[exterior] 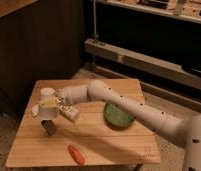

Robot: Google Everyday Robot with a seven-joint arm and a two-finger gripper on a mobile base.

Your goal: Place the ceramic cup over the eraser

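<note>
My gripper (pixel 49 109) is over the left part of the wooden table (pixel 109 145), pointing nearly sideways at the end of the white arm that reaches in from the right. It is shut on the small off-white ceramic cup (pixel 48 115) and holds it well above the table. A small dark block, the eraser (pixel 49 128), lies right under the cup, partly hidden by it. I cannot tell whether the cup touches the eraser.
A green plate (pixel 118 116) lies at the middle right under the arm. A white printed tube (pixel 70 114) lies right of the cup. An orange-red object (pixel 76 154) lies near the front edge. A small white item (pixel 35 111) sits left of the gripper.
</note>
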